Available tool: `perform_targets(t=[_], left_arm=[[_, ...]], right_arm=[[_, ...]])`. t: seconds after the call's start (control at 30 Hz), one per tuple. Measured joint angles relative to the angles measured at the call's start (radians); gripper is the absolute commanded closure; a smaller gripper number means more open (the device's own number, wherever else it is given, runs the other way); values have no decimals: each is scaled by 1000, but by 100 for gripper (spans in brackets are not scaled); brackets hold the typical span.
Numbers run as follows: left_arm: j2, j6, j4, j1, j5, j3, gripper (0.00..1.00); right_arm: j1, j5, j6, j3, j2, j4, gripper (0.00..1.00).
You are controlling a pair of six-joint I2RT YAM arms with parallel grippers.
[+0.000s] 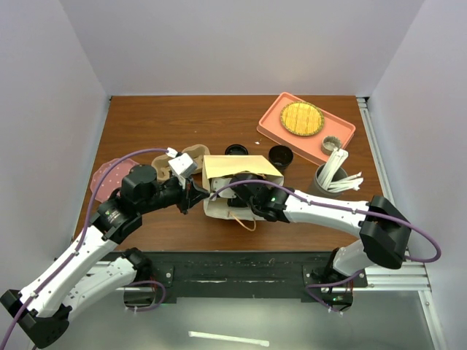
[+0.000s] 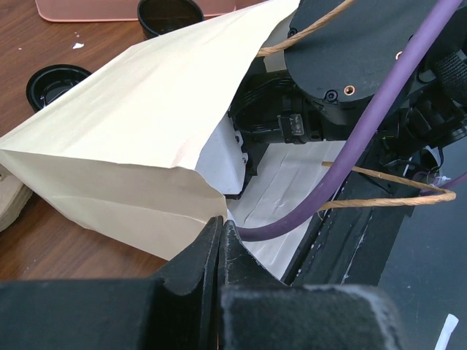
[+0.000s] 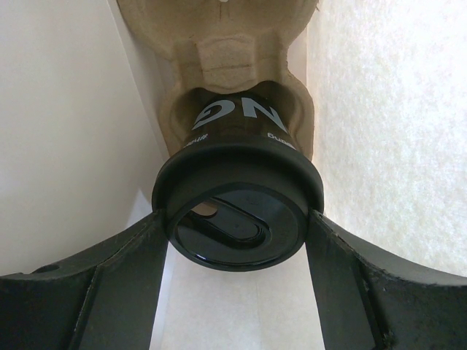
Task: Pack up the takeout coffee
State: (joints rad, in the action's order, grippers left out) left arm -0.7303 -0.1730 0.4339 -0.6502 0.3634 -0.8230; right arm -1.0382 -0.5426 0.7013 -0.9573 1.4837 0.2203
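A tan paper bag (image 1: 241,169) lies on its side, mouth toward the arms. My left gripper (image 2: 221,226) is shut on the left rim of the bag (image 2: 146,124). My right arm (image 1: 321,208) reaches into the mouth. Inside, the right gripper (image 3: 237,233) is shut on the takeout coffee (image 3: 237,219), a black cup with a black lid, its fingers (image 3: 131,270) against both sides of the lid. The cup's base sits in a tan pulp carrier (image 3: 219,44) deeper in the bag. In the top view the bag hides this cup.
Behind the bag stand a second black cup (image 1: 281,156) and a black lid (image 1: 236,150). A pink tray (image 1: 343,131) sits at the back right, a grey cup of white utensils (image 1: 332,179) near the right arm. More tan pulp (image 1: 191,154) lies left of the bag.
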Motion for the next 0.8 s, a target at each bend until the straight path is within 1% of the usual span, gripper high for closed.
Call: perform_targets(t=[0.1,0.13,0.4,0.6,0.67,0.8], left_arm=[[0,0,0,0,0,0,100],[0,-1,0,0,0,0,100],[-10,-17,-8,0,0,-5,100],[-25,-18,-11,0,2,-28,100],[-25,-20,-16,0,4,-34,100],[-27,-26,-24,0,6,-45,100]], right_arm=[[0,-1,0,0,0,1,27],[0,-1,0,0,0,1,22],[3,-5,-6,-9,0,20,15],[5,3,-23,-29,-10,67,12],[6,8,-28,-34,-16,80,8],[6,14,-42,-48,-27,114,6]])
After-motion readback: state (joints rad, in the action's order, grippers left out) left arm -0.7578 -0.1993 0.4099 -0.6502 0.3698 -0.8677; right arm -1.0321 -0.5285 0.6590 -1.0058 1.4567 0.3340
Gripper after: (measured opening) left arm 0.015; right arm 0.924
